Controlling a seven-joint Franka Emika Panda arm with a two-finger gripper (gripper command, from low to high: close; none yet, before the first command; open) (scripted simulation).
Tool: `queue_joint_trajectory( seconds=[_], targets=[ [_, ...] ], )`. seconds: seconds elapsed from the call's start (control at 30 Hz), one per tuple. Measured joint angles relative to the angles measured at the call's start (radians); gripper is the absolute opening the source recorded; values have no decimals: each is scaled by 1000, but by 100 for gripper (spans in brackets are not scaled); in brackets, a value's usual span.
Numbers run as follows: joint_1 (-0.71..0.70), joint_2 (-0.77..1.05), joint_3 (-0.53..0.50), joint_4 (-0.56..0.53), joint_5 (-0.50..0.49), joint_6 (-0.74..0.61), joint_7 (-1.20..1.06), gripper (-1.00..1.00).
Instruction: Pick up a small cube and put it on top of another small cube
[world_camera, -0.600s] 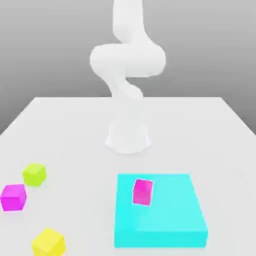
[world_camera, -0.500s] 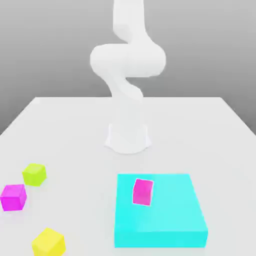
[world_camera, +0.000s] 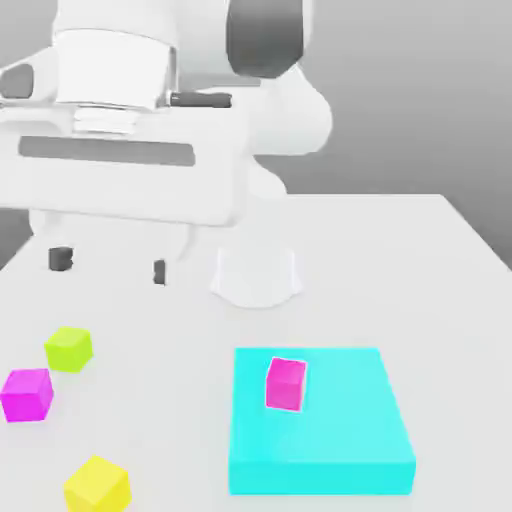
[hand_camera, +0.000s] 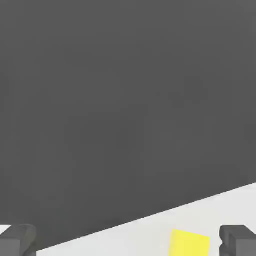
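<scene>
The small pure-yellow cube (world_camera: 97, 484) rests on the white table near the front, at the exterior view's left. My gripper (world_camera: 110, 265) hangs high above the table's left part, well apart from every cube. It is open, and its two dark fingertips (world_camera: 60, 258) have nothing between them. In the hand view the gripper (hand_camera: 128, 242) frames the table edge, and a yellow cube (hand_camera: 188, 243) lies close to one finger. Other small cubes are a magenta cube (world_camera: 26, 393) and a lime cube (world_camera: 68, 349) on the left.
A flat cyan block (world_camera: 340, 430) lies at the front right with a second magenta cube (world_camera: 286, 383) on top of it. The arm's white base (world_camera: 256, 275) stands mid-table. The table (world_camera: 400, 260) ends close to the yellow cube at the front.
The hand has swung into the exterior view at the upper left, where only the arm's upper links and base showed before. The cubes have not moved.
</scene>
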Motion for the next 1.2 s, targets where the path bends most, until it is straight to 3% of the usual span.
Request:
queue_joint_trajectory(
  seconds=[0.47, 0.5, 0.7, 0.87, 1.1, 1.2],
  targets=[
    [-106, 510, 5, 17, 114, 221, -37, 0],
    [-110, 537, 11, 23, 119, 242, -40, -100],
    [-113, 551, 14, 25, 120, 253, -41, -100],
    [-97, 419, -8, -2, 93, 148, -21, -100],
    [-242, 169, -217, -177, 68, 71, 113, -100],
    [-286, 199, -233, -204, 113, 125, 103, -100]
  ],
)
